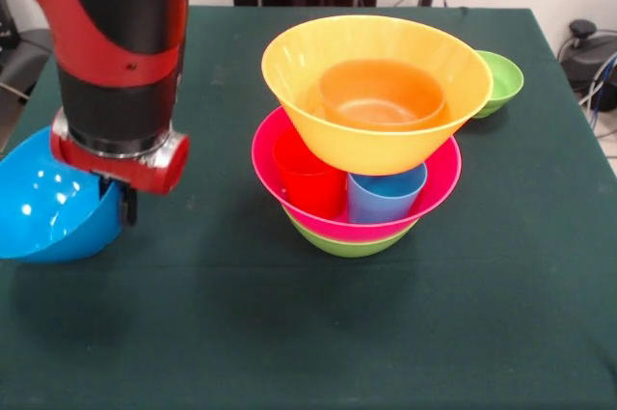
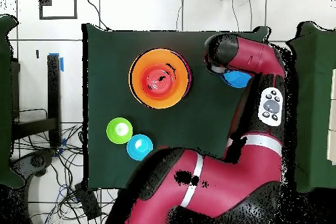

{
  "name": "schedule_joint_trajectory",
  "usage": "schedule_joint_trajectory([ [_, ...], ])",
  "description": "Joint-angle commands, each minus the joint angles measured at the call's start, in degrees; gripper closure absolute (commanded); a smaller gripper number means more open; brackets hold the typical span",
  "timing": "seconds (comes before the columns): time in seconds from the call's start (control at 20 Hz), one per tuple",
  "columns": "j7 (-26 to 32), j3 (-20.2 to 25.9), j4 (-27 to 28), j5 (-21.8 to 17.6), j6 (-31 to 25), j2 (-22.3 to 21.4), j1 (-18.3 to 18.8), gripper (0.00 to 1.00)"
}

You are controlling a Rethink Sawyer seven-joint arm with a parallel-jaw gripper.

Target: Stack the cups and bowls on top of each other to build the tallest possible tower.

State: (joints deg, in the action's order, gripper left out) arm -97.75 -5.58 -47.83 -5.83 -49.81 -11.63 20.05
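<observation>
The tower stands mid-table: a medium green bowl (image 1: 352, 244) at the bottom, a large pink bowl (image 1: 439, 183) in it, a red cup (image 1: 310, 177) and a light blue cup (image 1: 386, 195) upright inside the pink bowl. A large yellow-orange bowl (image 1: 376, 135) rests on the cups and holds a small orange bowl (image 1: 383, 94). The tower also shows in the overhead view (image 2: 161, 78). My gripper (image 1: 118, 203) is at the table's left side, shut on the rim of a tilted medium blue bowl (image 1: 43, 203), which is raised off the table. The yellow cup is hidden.
A small green bowl (image 1: 499, 82) sits on the table behind and right of the tower; it also shows in the overhead view (image 2: 119, 130). A small blue bowl (image 2: 140, 146) sits beside it. The table (image 1: 289, 333) is dark green.
</observation>
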Motion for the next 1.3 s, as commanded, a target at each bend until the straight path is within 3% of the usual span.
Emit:
schedule_joint_trajectory([
  [0.05, -1.56, 1.14, -4.24, -0.87, -8.65, -4.44, -2.94, 1.0],
  [0.3, -2.25, 0.72, -5.33, 0.45, -12.26, -7.21, -3.73, 1.0],
  [0.55, -1.71, -0.55, -7.75, -0.16, -12.26, -12.08, -4.89, 1.0],
  [1.3, -2.45, -2.63, -6.04, -0.38, -17.59, -16.97, -6.95, 1.0],
])
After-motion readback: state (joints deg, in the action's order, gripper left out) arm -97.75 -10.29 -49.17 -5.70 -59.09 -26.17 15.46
